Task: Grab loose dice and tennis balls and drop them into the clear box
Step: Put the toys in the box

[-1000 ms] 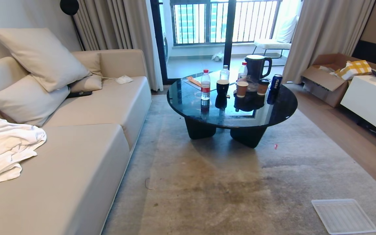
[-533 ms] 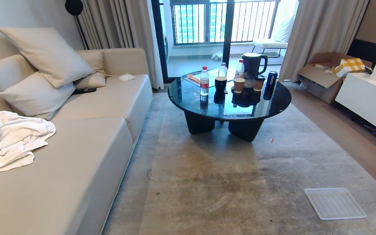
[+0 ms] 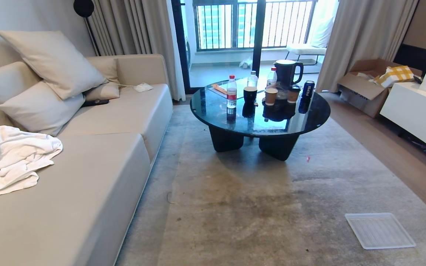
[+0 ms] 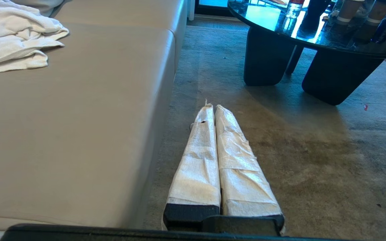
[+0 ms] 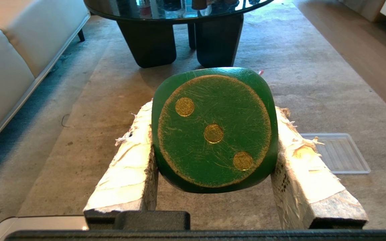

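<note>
1. The right gripper (image 5: 213, 110) was clamped on the green die (image 5: 214, 130), one wrapped finger against each side. The die's three-pip face was turned toward the wrist camera.
2. The gripper and die hung above the carpet (image 3: 242, 207), on the near side of the round black table (image 3: 260, 111).
3. The left gripper (image 4: 212, 107) had its wrapped fingers pressed together with nothing between them. It was above the carpet, just beside the sofa (image 3: 87, 177) and short of the table.
4. Neither arm appeared in the head view.
5. A flat ribbed clear lid (image 3: 379, 230) lay on the carpet, well apart from the table on its near right.
6. No clear box with walls, tennis ball or other die was in view.
7. The table carried bottles, cups, a can and a kettle (image 3: 286, 73).
8. A white towel (image 3: 11, 159) lay crumpled on the sofa seat, well left of the table.
</note>
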Robot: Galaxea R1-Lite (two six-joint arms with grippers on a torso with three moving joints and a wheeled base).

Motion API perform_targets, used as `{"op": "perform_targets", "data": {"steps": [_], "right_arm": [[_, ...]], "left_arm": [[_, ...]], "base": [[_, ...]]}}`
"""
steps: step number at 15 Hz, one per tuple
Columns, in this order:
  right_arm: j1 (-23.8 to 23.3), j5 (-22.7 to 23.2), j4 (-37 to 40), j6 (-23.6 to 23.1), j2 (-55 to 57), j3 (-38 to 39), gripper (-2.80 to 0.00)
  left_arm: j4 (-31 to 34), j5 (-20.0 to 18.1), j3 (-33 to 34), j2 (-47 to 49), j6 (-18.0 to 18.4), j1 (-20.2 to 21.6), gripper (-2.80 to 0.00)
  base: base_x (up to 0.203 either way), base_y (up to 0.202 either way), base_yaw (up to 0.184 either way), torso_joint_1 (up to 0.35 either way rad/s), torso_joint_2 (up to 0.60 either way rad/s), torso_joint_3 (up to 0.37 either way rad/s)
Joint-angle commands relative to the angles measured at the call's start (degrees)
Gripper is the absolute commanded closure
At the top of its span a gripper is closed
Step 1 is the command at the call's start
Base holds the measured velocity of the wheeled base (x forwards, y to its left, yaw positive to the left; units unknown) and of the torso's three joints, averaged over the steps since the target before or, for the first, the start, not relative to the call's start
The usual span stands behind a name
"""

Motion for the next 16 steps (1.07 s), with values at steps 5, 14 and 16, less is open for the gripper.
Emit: {"op": "perform_targets", "data": {"steps": [5, 14, 16], "right_arm": [[0.00, 0.10, 0.01, -0.15, -0.01, -0.01, 0.00], [0.00, -0.08, 0.01, -0.07, 0.07, -0.01, 0.00], [0.00, -0.08, 0.01, 0.02, 0.05, -0.01, 0.00]], "left_arm": [[-0.42, -1.90, 0.00, 0.00, 4.69, 0.04, 0.00], [-0.42, -1.90, 0.00, 0.00, 4.82, 0.04, 0.00], [-0.42, -1.90, 0.00, 0.00, 4.82, 0.04, 0.00]], "base": [[0.000, 0.000, 0.000, 0.000, 0.00, 0.000], [0.001, 0.001, -0.018, 0.000, 0.00, 0.000], [0.001, 0.004, -0.159, 0.006, 0.00, 0.005]]}}
